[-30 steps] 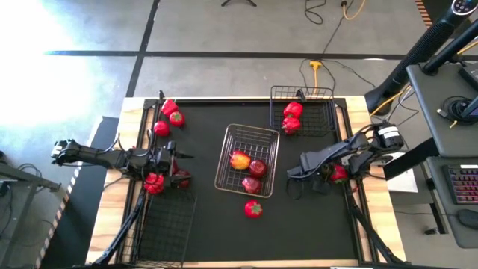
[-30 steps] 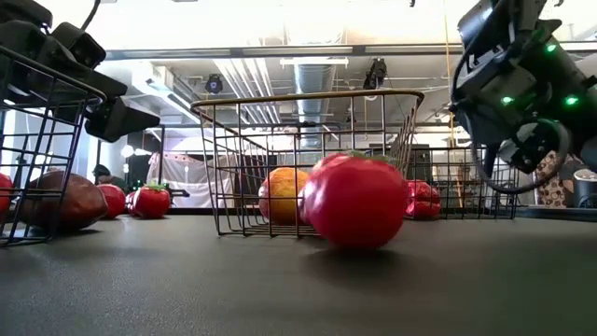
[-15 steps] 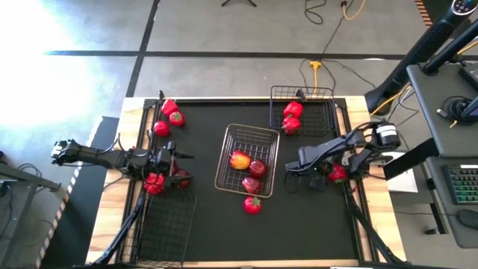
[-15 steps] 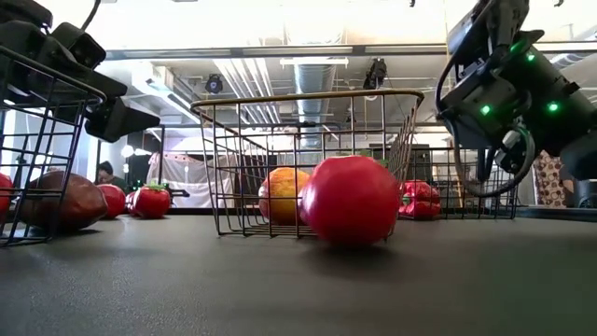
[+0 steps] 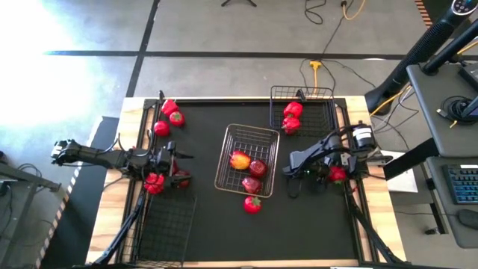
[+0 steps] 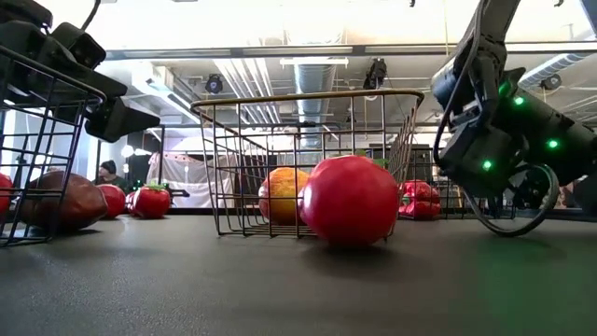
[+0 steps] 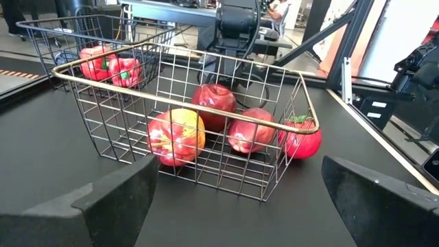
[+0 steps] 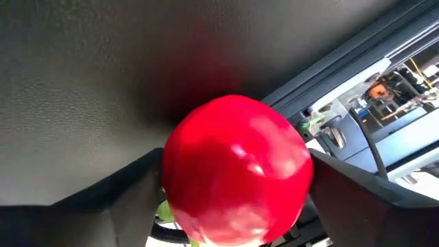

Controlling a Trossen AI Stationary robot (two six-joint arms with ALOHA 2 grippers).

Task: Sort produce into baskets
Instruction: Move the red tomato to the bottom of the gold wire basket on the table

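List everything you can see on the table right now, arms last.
Silvery wire-mesh basket: one, mid-table.
Apples inside it: one yellow-red, two dark red.
Round red tomato: one, against that basket's near side.
Black wire basket: one, back right, holding two red bell peppers.
Second black wire basket: one, front left.
Loose red produce, back left: three.
Red pepper and dark apple: beside left gripper.
Red round fruit: one, right edge.
Left gripper: fingers open.
Right gripper: at the right-edge fruit.
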